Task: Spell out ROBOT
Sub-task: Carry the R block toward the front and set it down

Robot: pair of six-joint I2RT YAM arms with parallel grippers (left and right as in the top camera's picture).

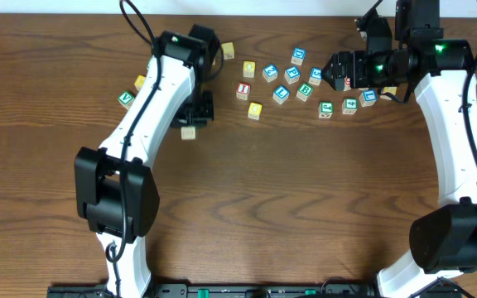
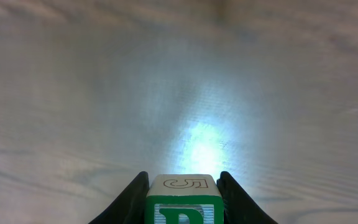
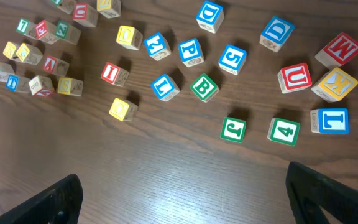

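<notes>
My left gripper (image 2: 183, 205) is shut on a green letter block (image 2: 183, 198) with an outlined 5 on its top face, held up over bare wood. In the overhead view the left gripper (image 1: 197, 112) is left of the block cluster, with a tan block (image 1: 189, 132) at its tip. My right gripper (image 3: 194, 199) is open and empty, hovering above the scattered blocks (image 1: 331, 70). Below it lie a green B block (image 3: 204, 87), a blue P block (image 3: 189, 52), a blue 5 block (image 3: 157, 45), a yellow block (image 3: 128, 37) and a blue T-like block (image 3: 329, 121).
More blocks lie around: red U (image 3: 294, 78), red M (image 3: 340, 50), green 4 (image 3: 284, 131), green J (image 3: 233, 129), red I (image 3: 114, 73). A small group of blocks (image 1: 131, 93) sits left of the left arm. One block (image 1: 228, 51) lies near the back.
</notes>
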